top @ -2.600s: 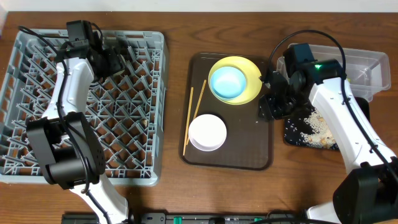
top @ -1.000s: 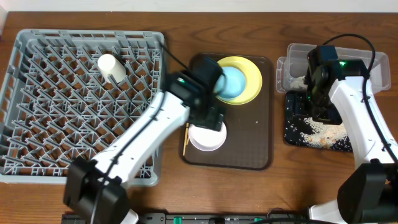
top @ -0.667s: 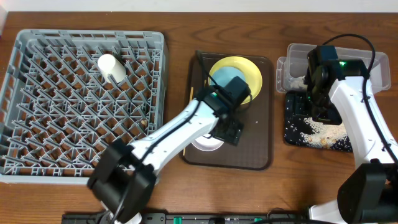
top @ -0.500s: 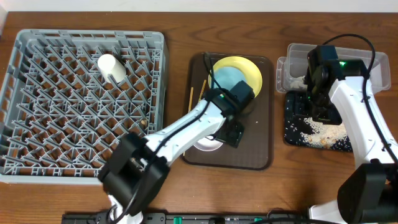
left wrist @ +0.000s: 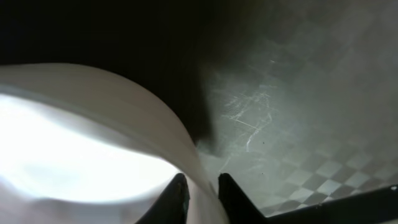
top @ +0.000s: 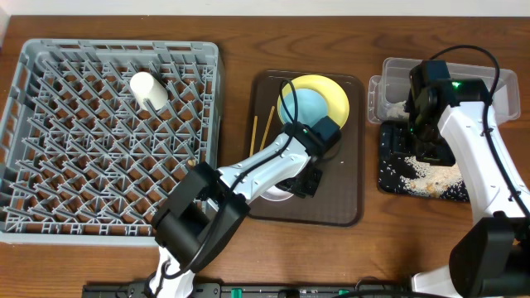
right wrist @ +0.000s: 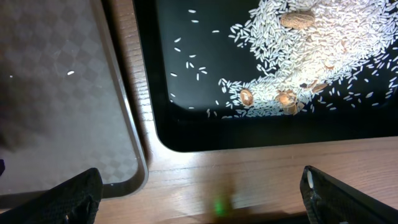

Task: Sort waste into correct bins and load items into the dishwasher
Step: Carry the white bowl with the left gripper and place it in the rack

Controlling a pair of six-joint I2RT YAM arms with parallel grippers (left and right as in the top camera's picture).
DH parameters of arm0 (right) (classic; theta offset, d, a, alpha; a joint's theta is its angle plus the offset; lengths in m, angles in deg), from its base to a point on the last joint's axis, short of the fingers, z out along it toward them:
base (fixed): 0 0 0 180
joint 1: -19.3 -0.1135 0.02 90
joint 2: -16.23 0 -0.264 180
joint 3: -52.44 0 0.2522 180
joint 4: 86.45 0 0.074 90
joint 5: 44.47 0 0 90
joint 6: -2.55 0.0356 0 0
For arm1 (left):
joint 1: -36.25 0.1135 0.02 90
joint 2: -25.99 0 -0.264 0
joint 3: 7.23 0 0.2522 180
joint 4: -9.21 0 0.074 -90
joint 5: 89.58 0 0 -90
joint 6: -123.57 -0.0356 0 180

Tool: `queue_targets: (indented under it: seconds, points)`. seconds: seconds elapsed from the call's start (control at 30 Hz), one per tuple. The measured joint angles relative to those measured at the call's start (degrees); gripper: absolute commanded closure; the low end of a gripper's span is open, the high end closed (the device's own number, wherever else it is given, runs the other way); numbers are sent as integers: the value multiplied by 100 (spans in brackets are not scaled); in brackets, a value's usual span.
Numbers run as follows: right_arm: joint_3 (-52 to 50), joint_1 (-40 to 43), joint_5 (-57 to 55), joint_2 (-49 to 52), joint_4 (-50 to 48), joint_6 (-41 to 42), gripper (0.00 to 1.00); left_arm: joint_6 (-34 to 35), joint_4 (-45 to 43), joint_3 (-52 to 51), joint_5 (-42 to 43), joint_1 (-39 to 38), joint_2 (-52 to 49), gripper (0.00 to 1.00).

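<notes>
My left gripper [top: 303, 180] is low over the dark-brown serving tray [top: 344, 203]. It is shut on the right rim of the pinkish-white bowl [top: 272, 193]. In the left wrist view the bowl's rim [left wrist: 186, 155] runs between the two black fingertips [left wrist: 176, 200]. The light-blue bowl [top: 301, 107] sits in the pale-yellow plate [top: 334, 99] at the tray's back. Two chopsticks [top: 254, 136] lie along the tray's left side. A white cup [top: 149, 89] rests in the grey dish rack [top: 50, 132]. My right gripper [top: 426, 149] hangs open above the black tray [right wrist: 205, 121], which holds rice scraps [right wrist: 292, 68].
A clear plastic tub [top: 472, 83] stands behind the black tray at the far right. A strip of bare wooden table [right wrist: 249, 177] separates the black tray from the brown tray's corner [right wrist: 56, 93]. My left arm stretches diagonally across the front of the brown tray.
My left arm swung from the rack across to the bowl's right side, and its jaws closed on the rim. The right arm moved sideways and its gripper opened wider.
</notes>
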Motion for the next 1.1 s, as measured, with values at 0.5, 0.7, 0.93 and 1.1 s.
queue_targets:
  seconds: [0.5,0.7,0.93,1.1]
  points:
    - [0,0,-2,0,15,0,1,-188,551,68,-42,20,1014,94]
    - [0,0,0,0,66,0,1,-511,754,216,157,800,2411,94]
    - [0,0,0,0,85,0,1,-1392,848,293,1388,3211,3217,94]
    - [0,0,0,0,90,0,1,-2109,855,293,3117,4924,2997,94]
